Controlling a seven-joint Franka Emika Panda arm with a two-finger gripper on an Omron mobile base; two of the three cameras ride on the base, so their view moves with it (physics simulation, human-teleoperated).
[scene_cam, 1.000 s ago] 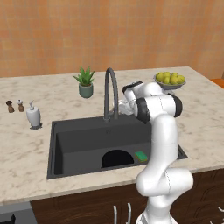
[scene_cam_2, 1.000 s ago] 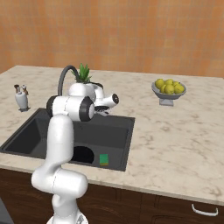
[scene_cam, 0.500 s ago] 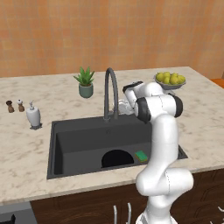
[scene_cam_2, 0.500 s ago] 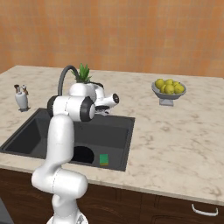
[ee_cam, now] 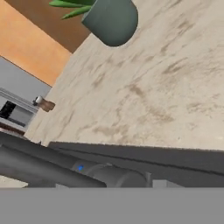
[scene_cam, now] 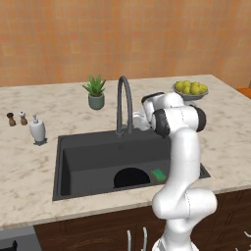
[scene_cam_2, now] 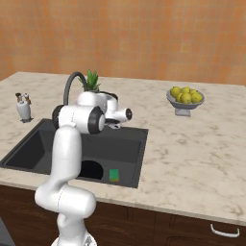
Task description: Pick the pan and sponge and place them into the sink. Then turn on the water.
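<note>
Jaws' state unclear, apparently at faucet (scene_cam: 123,103) base; plant (scene_cam: 95,91) behind; sponge (scene_cam: 158,174) in sink (scene_cam: 88,162).

Green sponge (scene_cam: 158,174), dark grey sink (scene_cam: 88,159), seemingly black pan (scene_cam: 128,177)

We note both base views behind arm, left and right, sharing sink (scene_cam: 88,162); hand view close over faucet (ee_cam: 65,168), rolled.

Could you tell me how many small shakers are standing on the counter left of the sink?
2: a dark-topped shaker and a light-topped shaker, side by side on the counter near the soap bottle. More may be hidden.
</note>
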